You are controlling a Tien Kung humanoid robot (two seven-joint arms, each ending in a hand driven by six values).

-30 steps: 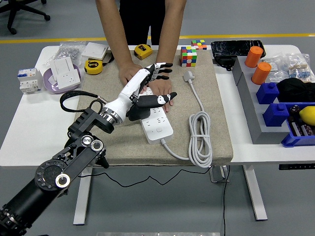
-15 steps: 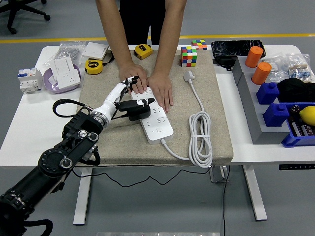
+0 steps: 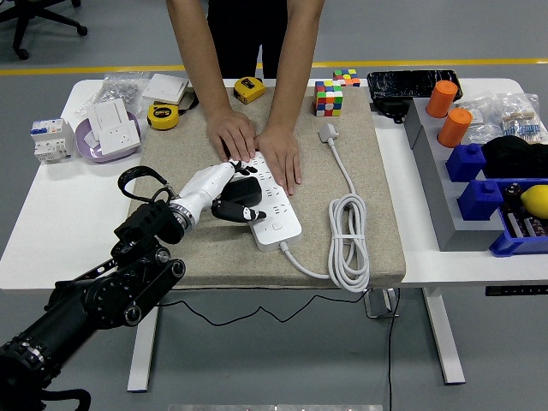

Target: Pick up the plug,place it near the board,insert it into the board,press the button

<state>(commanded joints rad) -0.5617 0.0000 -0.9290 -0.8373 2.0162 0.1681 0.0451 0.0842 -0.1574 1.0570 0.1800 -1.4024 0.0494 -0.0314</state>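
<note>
Board's [image 3: 276,214] far end under person's hands [image 3: 257,145]

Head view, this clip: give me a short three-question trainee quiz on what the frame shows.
1. True or false: the person's hands are pressing on the far end of the power strip.
2. Multiple choice: the left robot hand is at the strip's A) left side B) right side C) far end.
3. Fill in: the white cable lies coiled on the ___ mat, right of the strip.

Key: 1 true; 2 A; 3 beige. The fingers are curled around a dark object at the strip; whether it is the plug cannot be confirmed.
</note>
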